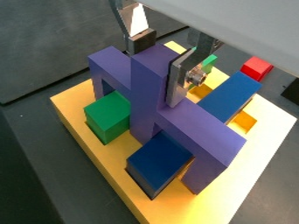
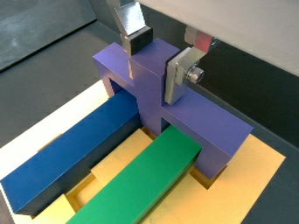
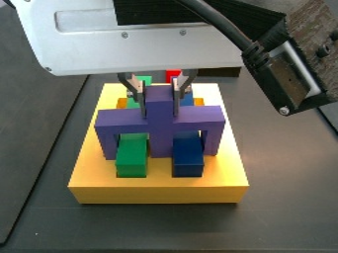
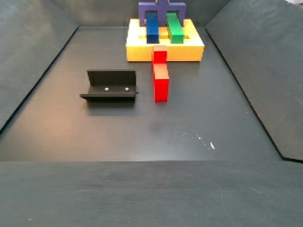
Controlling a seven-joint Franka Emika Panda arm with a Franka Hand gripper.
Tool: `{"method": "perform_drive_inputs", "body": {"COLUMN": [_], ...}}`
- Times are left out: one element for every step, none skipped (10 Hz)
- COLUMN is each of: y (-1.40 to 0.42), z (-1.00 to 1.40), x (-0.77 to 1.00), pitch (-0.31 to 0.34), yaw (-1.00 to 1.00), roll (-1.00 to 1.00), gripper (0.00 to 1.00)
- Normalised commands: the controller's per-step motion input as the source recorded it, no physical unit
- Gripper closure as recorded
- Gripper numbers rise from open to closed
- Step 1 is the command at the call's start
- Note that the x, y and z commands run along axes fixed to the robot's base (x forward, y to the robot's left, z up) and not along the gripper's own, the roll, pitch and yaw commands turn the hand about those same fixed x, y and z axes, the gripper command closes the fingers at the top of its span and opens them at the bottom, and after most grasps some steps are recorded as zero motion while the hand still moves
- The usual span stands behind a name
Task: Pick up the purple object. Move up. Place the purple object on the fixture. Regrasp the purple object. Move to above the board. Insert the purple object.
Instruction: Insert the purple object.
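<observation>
Side views both show the board [image 4: 166, 55], a flat yellow slab and the biggest item, lying on the dark floor [image 4: 154, 133]. No brand, label or writing can be read on anything.

Next in size, the purple object [image 3: 158, 121] stands on the board as a blocky arch, its three legs reaching down to the yellow surface and its raised stem pointing up. Under the arch, a green bar [image 3: 132, 155] and a blue bar [image 3: 188, 156] lie side by side in the board, each passing between the legs; in a wrist view the long blue bar [image 2: 70, 162] and green bar [image 2: 140, 184] run parallel.

A red block [image 4: 161, 75] stands just beside the board's near edge, and it shows beyond the board in a wrist view.

The fixture [image 4: 110, 86], a dark bracket on a base plate, sits well apart from the board on the floor.

The gripper [image 1: 162, 63] is directly above the board, its silver fingers [image 1: 184, 74] closed narrow on the purple object's stem, one plate against each side.
</observation>
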Motion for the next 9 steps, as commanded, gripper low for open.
{"method": "perform_drive_inputs", "body": {"y": [0.00, 0.00, 0.00, 0.00, 0.00, 0.01, 0.00, -0.05, -0.03], "z": [-0.05, -0.25, -0.28, -0.36, -0.36, -0.47, -0.43, -0.30, -0.29], "x": [0.22, 0.11, 0.03, 0.00, -0.02, -0.13, 0.04, 0.27, 0.13], "pitch": [0.159, 0.099, 0.097, 0.066, 0.046, 0.003, 0.131, 0.244, 0.204], "yaw": [0.06, 0.00, 0.00, 0.00, 0.00, 0.00, -0.07, -0.18, -0.18], "roll": [0.16, 0.12, 0.14, 0.09, 0.09, 0.03, 0.26, 0.36, 0.33], "gripper": [1.00, 1.00, 1.00, 1.00, 1.00, 1.00, 1.00, 1.00, 1.00]}}
